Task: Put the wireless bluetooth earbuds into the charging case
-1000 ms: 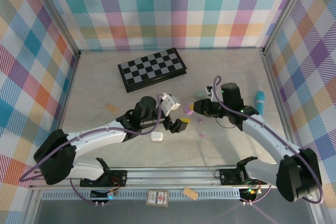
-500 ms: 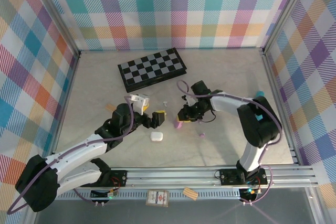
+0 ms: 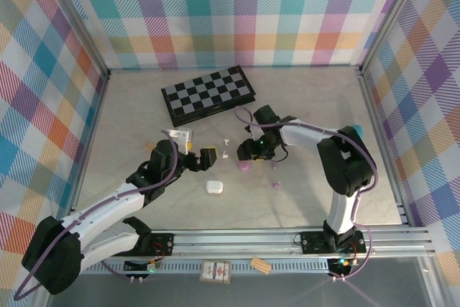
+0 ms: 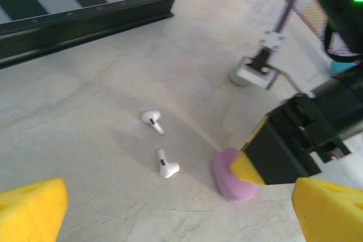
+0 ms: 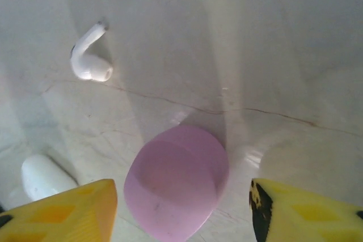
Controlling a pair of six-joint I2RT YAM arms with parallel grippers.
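Grippers: the right gripper [image 3: 246, 156] is low over the table [image 3: 144, 113] with its jaws apart, and a lilac case [image 3: 245, 167] lies between the pads. The right wrist view shows bare table on either side of the case, so the yellow pads [image 5: 62, 211] do not touch it and nothing is gripped. The left gripper [image 3: 200, 152] is spread wide and empty, pointing toward the right one. Its pads [image 4: 31, 208] sit at the bottom corners of the left wrist view.

Earbuds:
- One white bud [image 3: 226, 141] and a second white bud [image 3: 224, 154] lie loose on the table between the two grippers. They are near each other but not touching, on their sides with stems showing, left of the lilac case and apart from it.
- One lilac bud [image 3: 274, 165] lies just right of the lilac case, beside the right arm. The other lilac bud [image 3: 277, 185] lies nearer the bases, apart from the first. Both are too small to tell how they lie.
- All four buds seen lie on bare table, outside the cases.

Cases: the lilac case looks closed. The white case [image 3: 214, 187] sits on the table on the near side of the left gripper, apart from the buds.

Other:
- The chessboard [image 3: 208, 95] lies flat at the far side.
- A teal object [image 3: 357, 131] lies right of the right arm.
- A greenish rounded thing [image 4: 238, 77] is partly hidden behind the right arm's fittings; I cannot tell what it is.
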